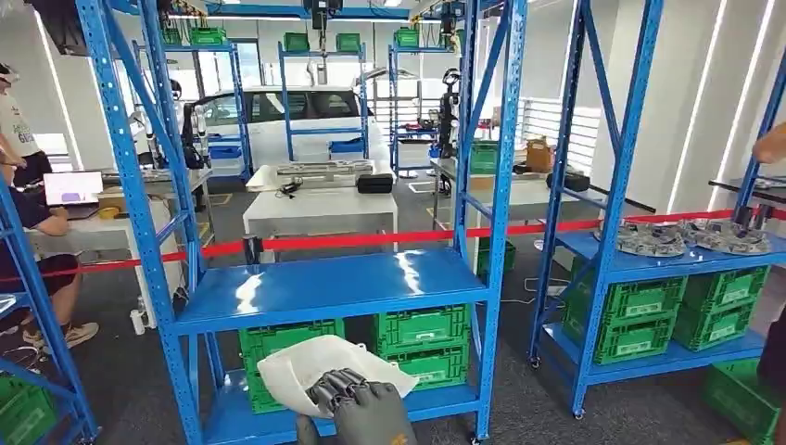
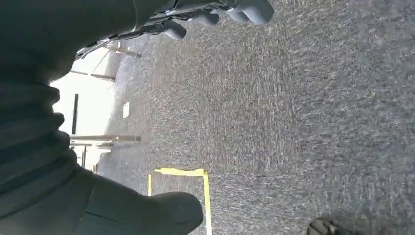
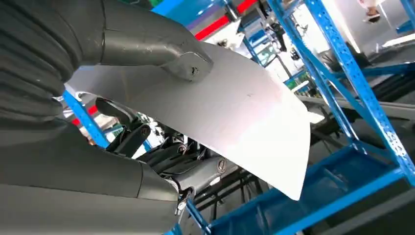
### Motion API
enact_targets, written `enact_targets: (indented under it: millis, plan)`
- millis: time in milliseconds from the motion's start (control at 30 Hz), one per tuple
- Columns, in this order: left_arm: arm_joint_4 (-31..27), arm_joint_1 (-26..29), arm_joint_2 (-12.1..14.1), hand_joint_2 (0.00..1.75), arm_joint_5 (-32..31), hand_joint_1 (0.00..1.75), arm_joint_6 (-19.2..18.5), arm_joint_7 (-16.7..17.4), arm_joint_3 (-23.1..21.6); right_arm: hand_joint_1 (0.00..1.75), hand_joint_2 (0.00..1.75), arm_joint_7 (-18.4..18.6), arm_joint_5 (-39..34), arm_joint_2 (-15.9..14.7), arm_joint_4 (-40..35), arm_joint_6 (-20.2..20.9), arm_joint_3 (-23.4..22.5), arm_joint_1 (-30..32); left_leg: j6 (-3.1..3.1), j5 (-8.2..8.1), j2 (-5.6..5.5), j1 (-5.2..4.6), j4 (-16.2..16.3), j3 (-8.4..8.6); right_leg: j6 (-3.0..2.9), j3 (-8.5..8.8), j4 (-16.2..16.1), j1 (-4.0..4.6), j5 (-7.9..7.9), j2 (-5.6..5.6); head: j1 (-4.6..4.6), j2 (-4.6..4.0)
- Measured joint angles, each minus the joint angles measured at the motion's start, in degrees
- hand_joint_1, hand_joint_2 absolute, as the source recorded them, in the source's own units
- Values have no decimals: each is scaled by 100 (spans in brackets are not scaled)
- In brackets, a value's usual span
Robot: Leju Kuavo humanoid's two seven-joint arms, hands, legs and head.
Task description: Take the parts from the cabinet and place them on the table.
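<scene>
My right hand (image 1: 366,408) sits low in the middle of the head view and grips a white, thin, curved panel part (image 1: 315,366). In the right wrist view the thumb (image 3: 147,39) presses on top of the white panel (image 3: 244,117) and the darker fingers (image 3: 161,156) curl under it. The blue cabinet's middle shelf (image 1: 324,287) lies bare just beyond the hand. My left hand (image 2: 98,205) hangs over grey carpet, its fingers (image 2: 220,12) well apart from the thumb and nothing between them.
Green crates (image 1: 422,338) fill the cabinet's lower shelf. A second blue rack (image 1: 640,264) on the right carries grey metal parts (image 1: 653,241). Red tape (image 1: 371,241) runs behind the racks, white tables (image 1: 320,211) beyond it. A person (image 1: 28,213) sits at far left.
</scene>
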Motion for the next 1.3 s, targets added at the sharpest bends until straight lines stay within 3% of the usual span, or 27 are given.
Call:
enact_targets:
  millis: [33, 67, 100, 167, 200, 233, 300, 467, 533, 567, 600, 633, 700, 733, 767, 800, 833, 867, 900, 933, 967, 1067, 1100, 1167, 1233, 1267, 1300]
  plan:
    - [-2, 1, 8, 175, -17, 0, -43, -69, 0, 175, 175, 2, -4, 7, 9, 17, 6, 5, 2, -42, 3, 4, -4, -14, -15, 9, -43, -12, 14, -6, 11, 0]
    - [-2, -1, 7, 175, -39, 0, -72, -146, 0, 175, 175, 0, -7, 13, 9, 22, 9, -2, 111, -170, 2, 2, -14, -11, -9, -8, -43, -12, 46, -9, 4, 0]
    - [-2, -1, 4, 175, -55, 0, -105, -208, -2, 175, 175, 0, -4, 26, 11, 42, 11, 0, 136, -191, 1, 0, -38, -18, -43, -21, -43, -8, 67, -11, -2, 0]
    - [-4, -6, 24, 175, -100, 0, -105, -229, -9, 175, 175, -17, 9, 57, 11, 98, 13, 0, 121, -146, 0, 2, -79, -35, -93, -43, -42, 5, 114, -13, -6, 0]
    - [-4, -9, 33, 175, -103, 0, -98, -227, -18, 175, 175, -24, 15, 66, 11, 114, 15, 1, 128, -44, -5, 3, -111, -32, -109, -58, -40, 10, 132, -12, -9, 0]
    - [-7, -9, 42, 175, -107, 0, -96, -227, -22, 175, 175, -28, 18, 70, 11, 129, 17, 1, 130, 183, -8, 7, -164, 3, -127, -77, -28, 21, 145, -12, -9, 0]
    - [-4, -14, 44, 175, -109, 0, -92, -227, -28, 175, 175, -33, 22, 74, 11, 148, 20, 6, -55, 260, -20, 23, -209, -20, -137, -124, -23, 25, 183, -12, -9, 0]
    - [-4, -14, 39, 175, -107, 0, -66, -227, -33, 175, 175, -50, 35, 85, 13, 168, 24, 5, -72, 300, -29, 24, -223, -64, -139, -173, -19, 27, 216, -13, -9, 0]
    - [-4, -22, 52, 175, -83, 0, -35, -227, -33, 175, 175, -68, 57, 113, 13, 192, 26, 6, 36, 276, -39, -9, -247, -66, -52, -141, -109, -26, 263, -33, -9, 0]
    - [-4, -27, 44, 175, -81, 0, -26, -221, -33, 175, 175, -83, 67, 150, 7, 192, 26, 9, 114, 338, -43, -8, -426, 37, -14, -76, -204, 20, 297, -30, -24, 0]
    - [-4, -36, 41, 175, -72, 0, -24, -203, -31, 175, 175, -94, 88, 151, 9, 190, 28, 27, 102, 430, -43, 62, -592, 132, -15, -70, -108, 6, 237, -23, -22, 0]
    - [-4, -47, 39, 175, -52, 0, -11, -179, -31, 175, 175, -114, 114, 151, 9, 192, 33, 11, 136, 465, -46, 81, -662, 148, 9, -165, 103, 8, 13, -18, -13, 0]
    - [-2, -50, 39, 175, -46, 0, 5, -157, -31, 175, 175, -129, 153, 135, 11, 190, 37, 44, 108, 531, -80, 107, -652, 84, 86, -528, 939, -40, -519, -14, 2, 0]
    - [-2, -36, 39, 175, -44, 0, 7, -155, -31, 175, 175, -136, 162, 120, 11, 190, 39, 81, 82, 549, -106, 123, -634, 28, 133, -697, 1319, -79, -694, -14, 11, 0]
    - [0, -18, 39, 175, -39, 0, 15, -153, -31, 175, 175, -138, 162, 111, 11, 192, 42, 106, 50, 571, -132, 144, -607, -30, 171, -739, 1433, -111, -709, -16, 7, 0]
    - [2, -2, 39, 175, -39, 0, 22, -153, -31, 175, 175, -138, 166, 103, 11, 194, 42, 121, 18, 591, -161, 171, -566, -95, 207, -650, 1301, -144, -610, -16, 11, 0]
    - [4, 11, 39, 175, -39, 0, 24, -151, -31, 175, 175, -142, 179, 98, 11, 194, 42, 123, -24, 608, -194, 211, -497, -181, 247, -429, 920, -184, -419, -15, 11, 0]
    - [9, 13, 37, 175, -39, 0, 29, -157, -31, 175, 175, -149, 188, 98, 11, 194, 42, 119, -89, 617, -243, 257, -380, -299, 305, -78, 327, -235, -204, 23, 13, 0]
    - [11, 11, 39, 175, -41, 0, 33, -164, -31, 175, 175, -153, 190, 98, 11, 194, 41, 116, -155, 619, -282, 288, -256, -401, 349, 59, -4, -275, -163, 93, 18, 0]
    - [0, 17, 72, 175, -41, 0, 42, -170, -28, 175, 175, -153, 190, 98, 9, 197, 48, 153, -244, 605, -322, 245, -188, -452, 321, -71, 145, -201, -202, 221, 18, 2]
    - [4, 18, 57, 175, -42, 0, 46, -192, -28, 175, 175, -162, 194, 96, 6, 192, 48, 161, -278, 559, -361, 256, -147, -469, 134, -104, 233, -205, -165, 189, 25, 0]
    - [18, 48, 39, 175, -41, 0, 55, -227, -28, 175, 175, -168, 199, 103, 9, 201, 50, 164, -380, 656, -394, 284, -292, -475, -37, -120, 254, -184, -112, 59, -2, 0]
    - [24, 68, 39, 175, -41, 0, 57, -227, -28, 175, 175, -168, 201, 107, 9, 203, 50, 148, -374, 635, -348, 292, -243, -493, -104, -151, 240, -192, -43, 3, -9, 0]
    - [24, 74, 46, 175, -41, 0, 55, -234, -28, 175, 175, -168, 212, 116, 9, 212, 50, 139, -299, -48, -137, 248, 514, -766, -154, -204, 218, -162, 26, -70, -22, 0]
    - [24, 55, 46, 175, -48, 0, 57, -242, -28, 175, 175, -170, 210, 109, 13, 218, 50, 144, -280, -590, -97, 204, 1500, -1073, -172, -269, 222, -118, 66, -181, -33, 0]
    - [24, 57, 46, 175, -55, 0, 55, -221, -28, 175, 175, -181, 199, 98, 17, 225, 50, 144, -256, -721, -89, 186, 1774, -1100, -175, -292, 225, -93, 74, -241, -33, 0]
    - [24, 60, 46, 175, -61, 0, 59, -194, -28, 175, 175, -188, 190, 96, 24, 231, 50, 142, -224, -714, -87, 164, 1731, -973, -175, -303, 225, -74, 78, -297, -35, 0]
